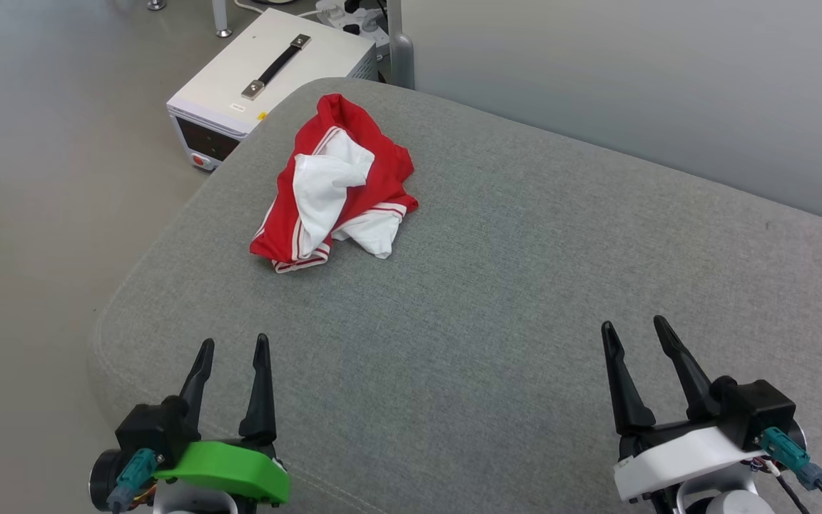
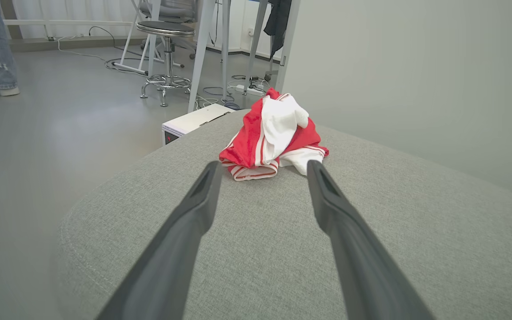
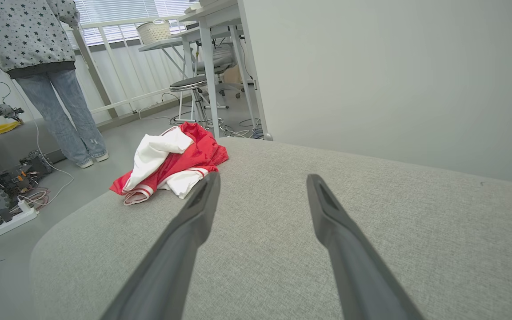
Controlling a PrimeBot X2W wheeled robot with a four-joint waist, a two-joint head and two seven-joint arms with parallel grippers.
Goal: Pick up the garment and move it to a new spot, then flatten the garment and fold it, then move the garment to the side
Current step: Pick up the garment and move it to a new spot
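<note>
Head view: the garment (image 1: 336, 185) lies crumpled in a heap at the far left of the grey cushion (image 1: 511, 285), close to its rounded edge and well apart from both grippers. My left gripper (image 1: 234, 341) and right gripper (image 1: 633, 325) hover at the near side, fingers spread, holding nothing. I judge the pick-up not yet begun. The left lines up better, so I'd reach with it, come down on a raised red fold rather than the loose white sleeve, and pinch deep before carrying the heap toward the middle.
</note>
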